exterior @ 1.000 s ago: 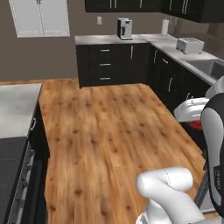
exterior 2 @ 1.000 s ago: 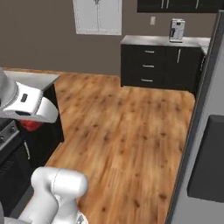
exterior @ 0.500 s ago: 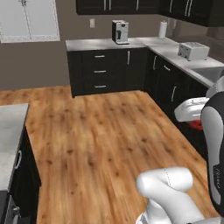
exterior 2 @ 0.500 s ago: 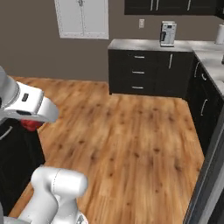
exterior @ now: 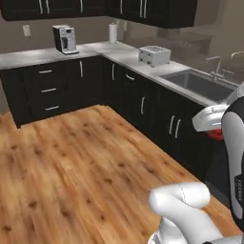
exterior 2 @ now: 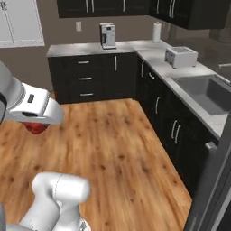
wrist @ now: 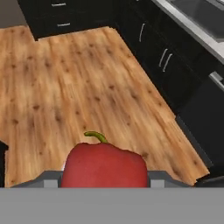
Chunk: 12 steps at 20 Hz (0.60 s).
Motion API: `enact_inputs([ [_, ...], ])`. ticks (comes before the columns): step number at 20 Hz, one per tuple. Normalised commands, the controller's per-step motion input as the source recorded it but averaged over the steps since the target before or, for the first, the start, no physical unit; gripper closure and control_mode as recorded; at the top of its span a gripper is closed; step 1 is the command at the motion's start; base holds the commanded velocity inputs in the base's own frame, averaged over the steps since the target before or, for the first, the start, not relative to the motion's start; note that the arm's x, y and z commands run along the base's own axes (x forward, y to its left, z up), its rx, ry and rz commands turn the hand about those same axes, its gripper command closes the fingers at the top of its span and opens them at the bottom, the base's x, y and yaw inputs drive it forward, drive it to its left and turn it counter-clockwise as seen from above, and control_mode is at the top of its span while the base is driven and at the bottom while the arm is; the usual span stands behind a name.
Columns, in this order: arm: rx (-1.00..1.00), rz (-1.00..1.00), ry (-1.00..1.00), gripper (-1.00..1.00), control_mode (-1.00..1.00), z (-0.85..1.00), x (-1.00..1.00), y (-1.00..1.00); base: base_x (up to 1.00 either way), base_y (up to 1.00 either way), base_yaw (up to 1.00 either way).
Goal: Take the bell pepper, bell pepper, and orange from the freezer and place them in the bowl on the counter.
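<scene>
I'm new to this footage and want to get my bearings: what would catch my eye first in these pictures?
A glossy red bell pepper with a green stem sits large at the bottom of the hand view, held in the jaws above the wooden floor. In the base views the white arm carries it across a dark-cabinet kitchen, where a coffee machine, a toaster and a sink line the pale counter.

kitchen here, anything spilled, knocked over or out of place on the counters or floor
Nothing stands out. The coffee machine, paper towel roll and toaster stand upright on the counter, and the wood floor shows no spill. The one thing off a surface is the red bell pepper, held in the gripper.
</scene>
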Motion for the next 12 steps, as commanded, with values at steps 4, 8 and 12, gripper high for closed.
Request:
enact_inputs([
  [4,0.00,0.00,0.00,1.00,1.00,0.00,0.00,0.00,0.53,0.00,-0.68],
  [8,0.00,0.00,0.00,1.00,1.00,0.00,0.00,0.00,0.57,0.00,-0.66],
  [12,0.00,0.00,0.00,1.00,1.00,0.00,0.00,0.00,0.68,0.00,-0.62],
])
